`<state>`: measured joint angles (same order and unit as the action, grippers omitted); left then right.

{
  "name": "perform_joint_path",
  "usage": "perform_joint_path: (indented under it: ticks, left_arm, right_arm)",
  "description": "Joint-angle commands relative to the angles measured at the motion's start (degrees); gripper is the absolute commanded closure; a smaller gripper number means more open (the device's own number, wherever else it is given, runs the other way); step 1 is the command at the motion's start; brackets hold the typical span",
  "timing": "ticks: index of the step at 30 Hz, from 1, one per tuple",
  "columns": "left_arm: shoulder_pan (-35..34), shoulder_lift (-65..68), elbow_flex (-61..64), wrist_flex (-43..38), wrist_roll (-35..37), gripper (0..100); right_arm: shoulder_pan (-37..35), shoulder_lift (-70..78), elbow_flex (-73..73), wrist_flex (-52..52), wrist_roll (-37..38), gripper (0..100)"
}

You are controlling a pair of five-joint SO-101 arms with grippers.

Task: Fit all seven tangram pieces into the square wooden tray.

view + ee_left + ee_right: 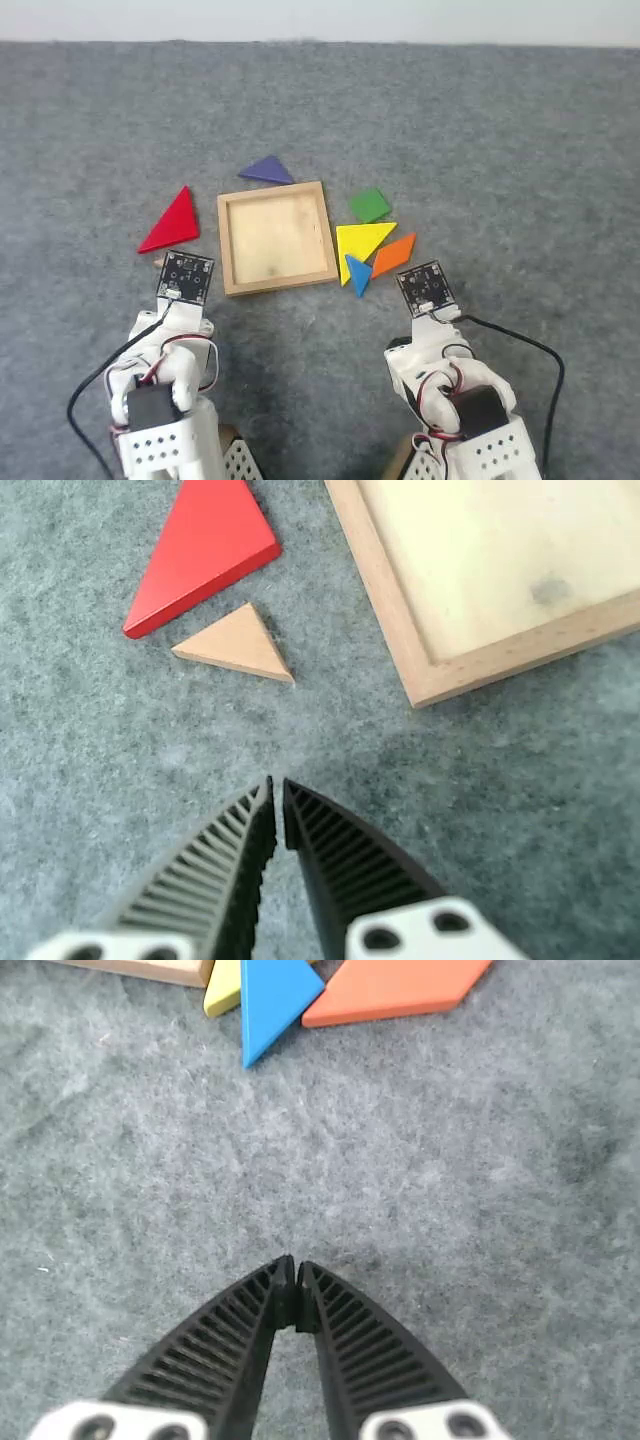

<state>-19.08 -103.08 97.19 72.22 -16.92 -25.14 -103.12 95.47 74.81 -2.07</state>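
Observation:
The square wooden tray [224, 245] lies at the table's centre with nothing in it. A red triangle [172, 222] and a small tan triangle [235, 645] lie left of it, and a purple triangle [268, 170] lies behind it. To its right are a green square [370, 205], a yellow triangle [362, 240], a blue triangle [356, 272] and an orange parallelogram [393, 254]. My left gripper [277, 785] is shut and holds nothing, near the tray's front left corner [420, 685], just short of the tan triangle. My right gripper [295, 1265] is shut with nothing in it, over bare mat in front of the blue triangle [268, 995].
Grey felt mat covers the whole table. Both arm bases stand at the near edge, with cables trailing beside them. Wide open mat lies behind and to both sides of the pieces.

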Motion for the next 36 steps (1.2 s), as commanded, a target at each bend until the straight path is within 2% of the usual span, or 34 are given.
perform_joint_path:
  ticks: [1,11,16,21,25,28,36]
  left_arm:
    - [0.00,-1.05,-0.75,0.44,0.88,99]
    - [0.00,-1.05,-0.75,0.44,0.88,99]
    - [0.00,-1.05,-0.75,0.44,0.88,99]
    - [0.00,-1.05,-0.75,0.44,0.88,99]
    - [0.00,-1.05,-0.75,0.44,0.88,99]
    - [0.00,-1.05,-0.75,0.44,0.88,99]
    - [0.00,-1.05,-0.75,0.44,0.88,99]
  right_arm:
    - [-1.19,-0.75,0.97,0.22,-0.18,99.0]
    - [-7.78,-0.75,0.97,0.22,-0.09,99.1]
    - [-7.52,-0.66,-0.35,-3.30,0.88,99.0]
    - [-7.16,-0.75,-2.11,-9.19,20.13,99.0]
    - [-6.90,-0.13,-7.38,-13.05,13.89,98.9]
    - [-6.99,2.86,-11.60,-13.41,12.75,98.9]
    - [-7.08,33.45,-26.64,-18.42,6.59,97.3]
